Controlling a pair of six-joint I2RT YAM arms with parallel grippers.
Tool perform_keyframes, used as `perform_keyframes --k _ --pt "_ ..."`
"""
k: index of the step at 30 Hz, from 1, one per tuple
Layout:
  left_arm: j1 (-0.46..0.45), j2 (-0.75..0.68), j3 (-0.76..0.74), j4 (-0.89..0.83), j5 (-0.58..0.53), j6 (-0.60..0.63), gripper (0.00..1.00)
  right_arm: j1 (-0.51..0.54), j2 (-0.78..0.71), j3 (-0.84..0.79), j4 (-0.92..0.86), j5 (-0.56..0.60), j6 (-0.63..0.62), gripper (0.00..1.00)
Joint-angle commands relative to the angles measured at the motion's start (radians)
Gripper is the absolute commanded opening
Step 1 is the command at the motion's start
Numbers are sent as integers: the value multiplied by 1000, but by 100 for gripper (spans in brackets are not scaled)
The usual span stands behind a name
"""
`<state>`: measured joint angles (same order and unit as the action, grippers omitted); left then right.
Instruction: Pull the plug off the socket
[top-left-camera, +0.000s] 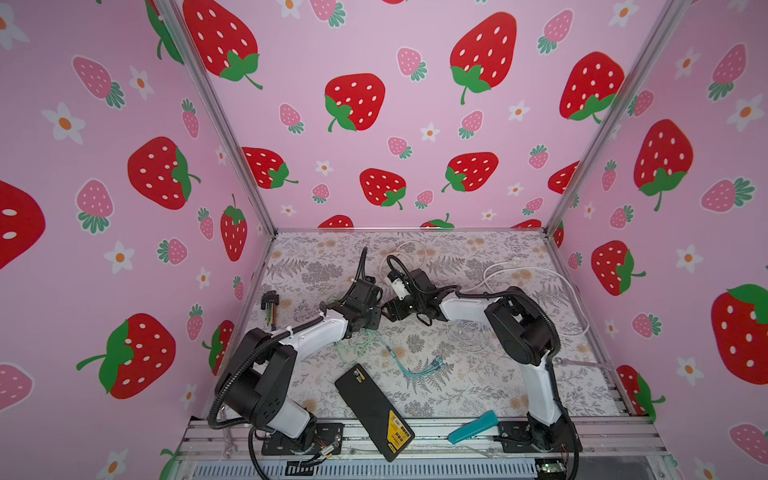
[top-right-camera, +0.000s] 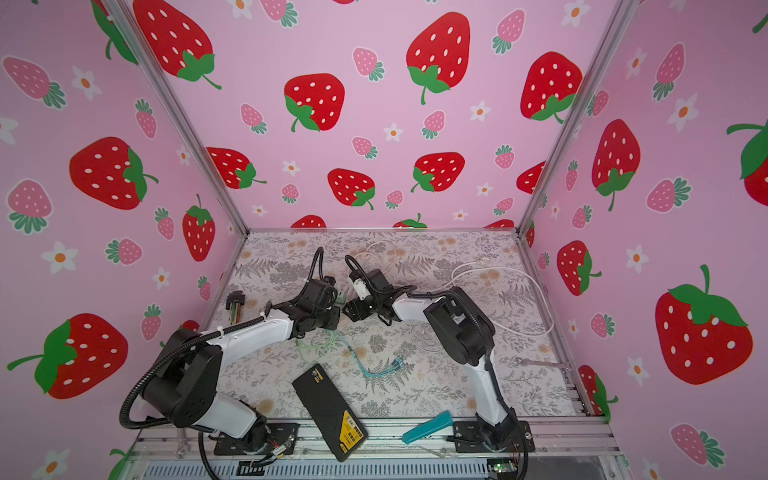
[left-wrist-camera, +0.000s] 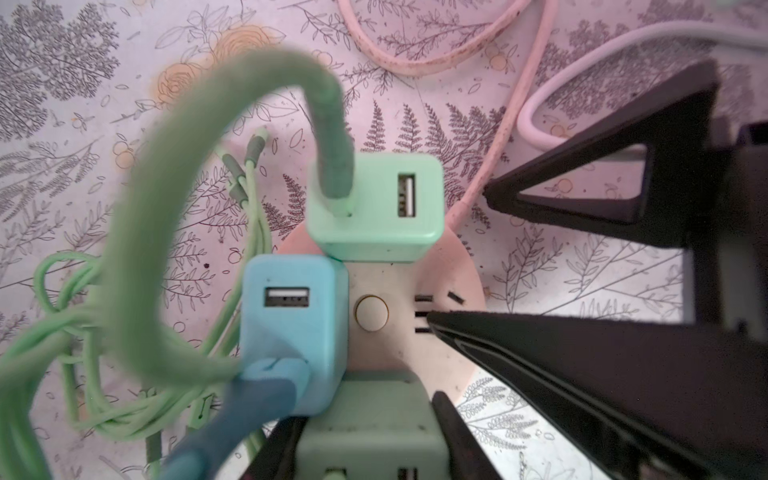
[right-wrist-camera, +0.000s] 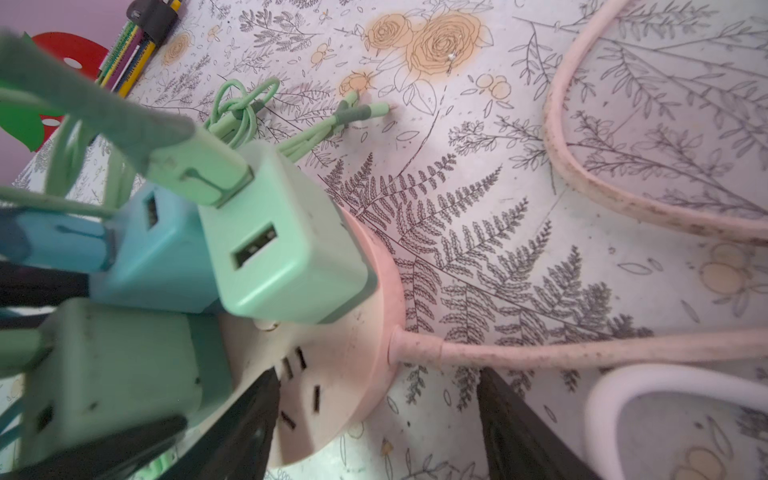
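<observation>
A round pink socket (right-wrist-camera: 353, 353) lies on the floral table with three USB plugs in it. My left gripper (left-wrist-camera: 365, 411) is shut on the dull green plug (left-wrist-camera: 365, 440), one finger pressed to each side. A mint plug (left-wrist-camera: 374, 216) and a blue plug (left-wrist-camera: 291, 332) stand beside it, each with a cable. My right gripper (right-wrist-camera: 378, 374) is open. One of its fingers (left-wrist-camera: 540, 353) rests on the socket's top face by the bare slots, and the other stands off the rim near the pink cord (right-wrist-camera: 582, 349). In a top view both grippers, left (top-left-camera: 371, 314) and right (top-left-camera: 392, 311), meet at mid-table and hide the socket.
A thick green cable (left-wrist-camera: 124, 249) arches over the plugs. A white cable (top-left-camera: 540, 274) loops at the back right. A black flat device (top-left-camera: 374, 411) and a teal tool (top-left-camera: 473, 426) lie near the front. A coloured wire bundle (top-left-camera: 270, 307) sits at the left wall.
</observation>
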<state>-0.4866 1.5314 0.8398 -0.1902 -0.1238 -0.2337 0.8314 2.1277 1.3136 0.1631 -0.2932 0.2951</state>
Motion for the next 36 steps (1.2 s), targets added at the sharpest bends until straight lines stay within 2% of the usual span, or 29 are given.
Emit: perform_keyframes --k 1,7,9,14,24,31,36 --pt "31 -18 -20 58 133 -41 23 2 58 -25 -163 59 -13 76" --pt "82 -32 -32 82 244 -74 23 4 65 -20 -167 61 -14 76" --pt "91 -36 -35 87 250 -76 23 3 64 -20 -169 64 -16 76" --pt "75 -21 -14 45 188 -51 22 3 67 -20 -168 62 -14 76" --pt "-51 16 48 -45 -90 11 22 3 93 -4 -190 82 -14 76" --pt "-66 28 61 -51 -111 20 22 3 106 12 -235 132 -32 76" --pt "-63 23 69 -45 -77 17 21 4 124 27 -266 145 -39 76"
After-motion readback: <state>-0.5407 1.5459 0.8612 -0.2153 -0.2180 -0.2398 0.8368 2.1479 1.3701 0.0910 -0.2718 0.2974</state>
